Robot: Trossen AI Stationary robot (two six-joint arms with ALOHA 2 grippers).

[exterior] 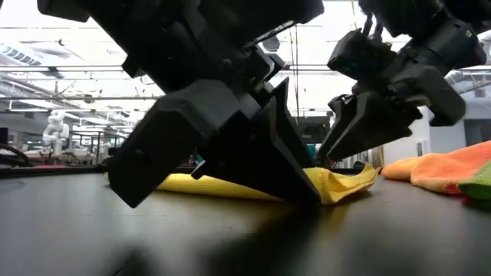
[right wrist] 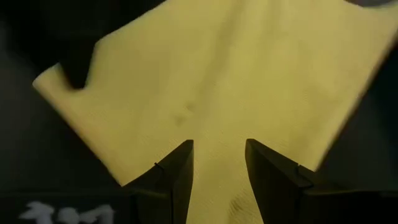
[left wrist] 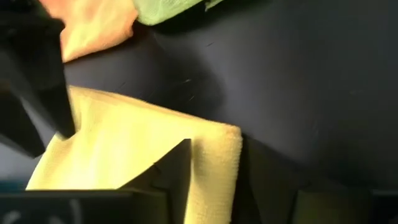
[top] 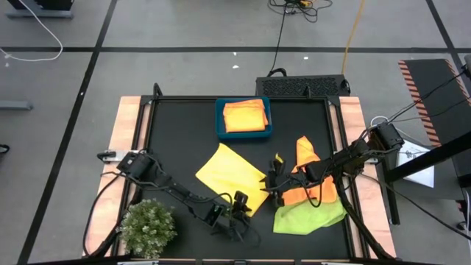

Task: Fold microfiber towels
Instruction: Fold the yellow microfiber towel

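A yellow microfiber towel (top: pixel 229 175) lies as a diamond on the middle of the black mat. My left gripper (top: pixel 241 202) is at its near corner and is open around it. My right gripper (top: pixel 273 179) reaches in from the right and is open over the towel's right corner. To the right, an orange towel (top: pixel 305 158) lies crumpled partly on a lime green towel (top: pixel 309 218). Folded orange towels (top: pixel 244 116) lie in the blue bin (top: pixel 218 125). My left gripper has the yellow towel's near corner (left wrist: pixel 217 140), a folded edge of several layers, between its two fingers. The fingers slant down from the table's near left, and their tips (exterior: pixel 307 198) reach the mat. The towel lies flat on the mat. My right gripper has the yellow towel's right corner (right wrist: pixel 219 168) below its two parted fingers, which slant down from the table's right. That corner (exterior: pixel 362 178) is raised slightly off the mat. The rest of the towel lies spread on the mat, with faint creases running toward the fingers.
A small green plant (top: pixel 149 228) stands at the near left corner, close to my left arm. The blue bin sits at the far middle. The orange and green towels fill the near right, under my right arm. Bare mat (top: pixel 176 140) lies left of the yellow towel.
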